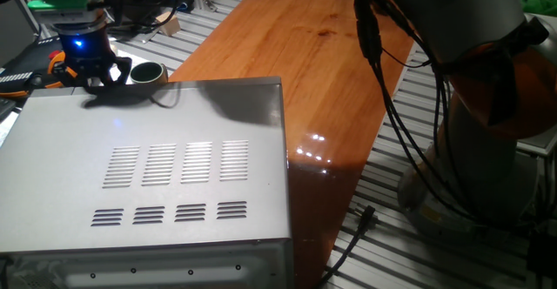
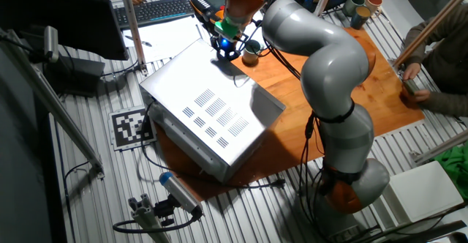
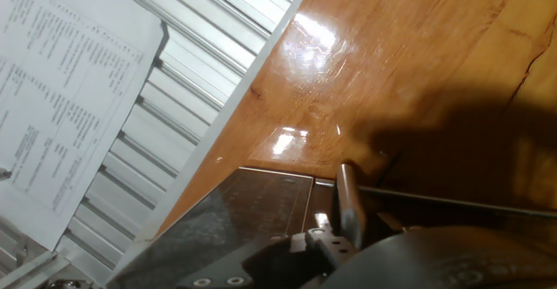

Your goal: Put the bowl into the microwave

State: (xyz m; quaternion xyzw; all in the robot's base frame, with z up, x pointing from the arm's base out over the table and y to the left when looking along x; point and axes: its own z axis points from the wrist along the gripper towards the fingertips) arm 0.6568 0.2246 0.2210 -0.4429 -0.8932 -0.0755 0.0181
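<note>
Nearest my fixed camera is the microwave (image 1: 148,180), a big grey box filling the lower left of the frame, its top panel showing two rows of vent slots (image 1: 174,180). It sits on the bench (image 1: 305,54), an orange-brown wooden top that runs on past the microwave's right side and far edge.

The bowl (image 1: 148,73) stands upright on the bench just beyond the microwave's far edge, towards its left end; I see the round rim and dark inside, the lower wall hidden by the microwave's top. In the other fixed view the bowl (image 2: 251,53) is on the bench just beside the microwave's (image 2: 208,111) far corner.

My tool (image 1: 103,78) hangs just left of the bowl, above the microwave's far left corner, a blue light glowing on the body above it. The dark fingers point down and are well above the bench, clear of the bowl, but I cannot tell whether they are spread or pressed together; from the other fixed view the tool is too small to judge.

The hand view looks down past a dark panel of the microwave (image 3: 252,224) onto bare bench wood (image 3: 418,54) with a printed sheet (image 3: 61,89) lying off the bench's edge; neither finger shows clearly there.

A black cable (image 1: 383,89) hangs from the arm (image 2: 329,60) over the bench to the right of the microwave.
</note>
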